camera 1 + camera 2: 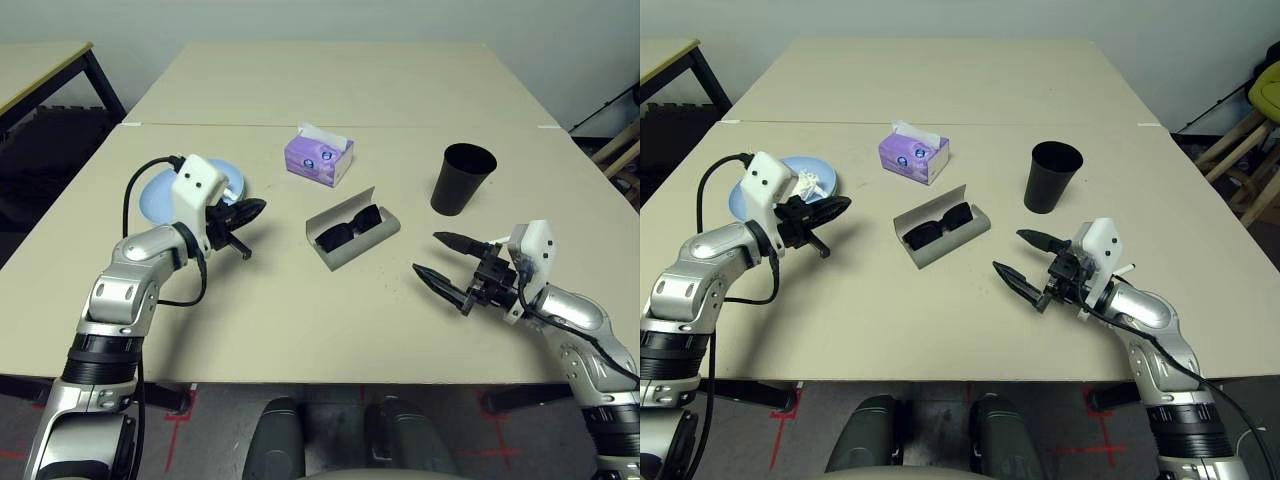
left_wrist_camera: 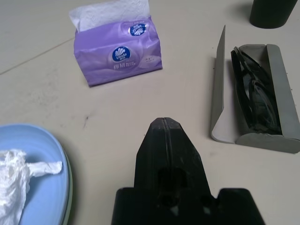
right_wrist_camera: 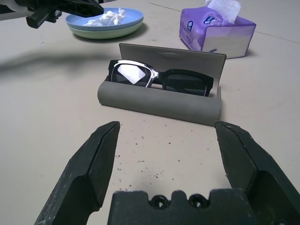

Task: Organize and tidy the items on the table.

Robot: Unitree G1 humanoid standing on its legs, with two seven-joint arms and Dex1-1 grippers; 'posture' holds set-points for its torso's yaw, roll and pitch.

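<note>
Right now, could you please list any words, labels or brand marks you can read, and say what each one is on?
Purple tissue box: a round blue and white logo on its front with small white print beneath it, and a second logo on top; all too blurred to read.
Nothing else carries readable text.

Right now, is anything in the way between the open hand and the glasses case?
No. The right gripper faces the open grey glasses case with sunglasses inside, and only bare table lies between them.

Head cameras look down; wrist cameras sit low.
</note>
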